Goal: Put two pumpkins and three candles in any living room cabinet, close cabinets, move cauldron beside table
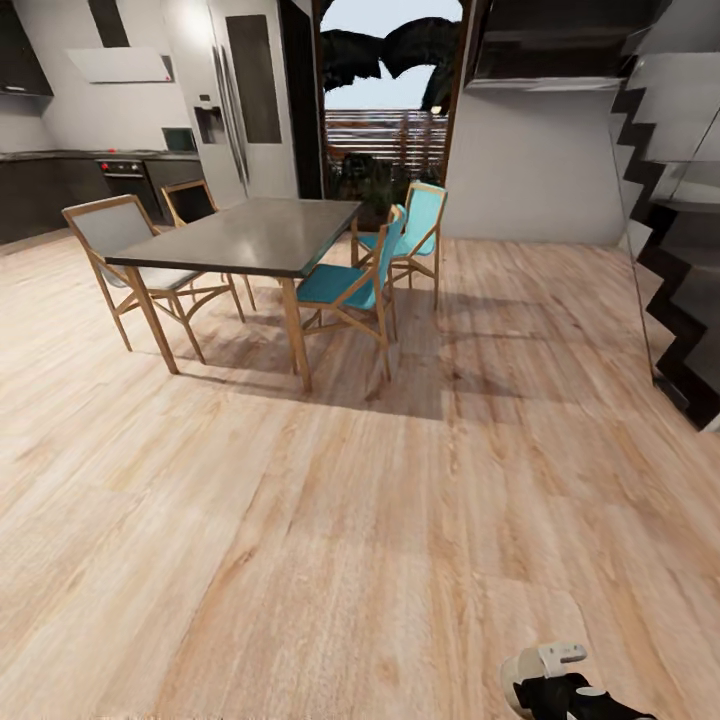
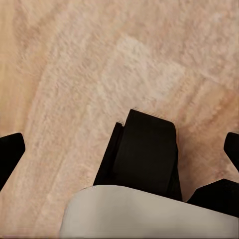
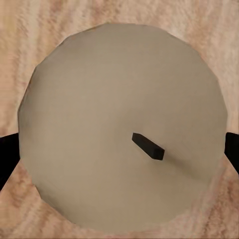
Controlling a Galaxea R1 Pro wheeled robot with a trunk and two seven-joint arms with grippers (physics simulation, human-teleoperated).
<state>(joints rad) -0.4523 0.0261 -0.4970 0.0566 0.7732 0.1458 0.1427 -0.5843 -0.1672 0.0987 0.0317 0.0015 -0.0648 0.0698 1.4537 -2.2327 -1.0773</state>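
Clamping a candle point(image 3: 122, 129) between its fingertips, the right gripper point(image 3: 119, 149) looks straight down its long axis: the flat round top with dark wick faces the camera, wooden floor point(image 3: 30, 30) beyond. Left gripper point(image 2: 119, 149): empty.

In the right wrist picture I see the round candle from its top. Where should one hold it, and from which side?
Grip the candle on its curved side wall, coming from above its flat top. The top is a plain disc with only a small dark wick, so it offers no hold. The right gripper already has dark fingers at opposite rims.
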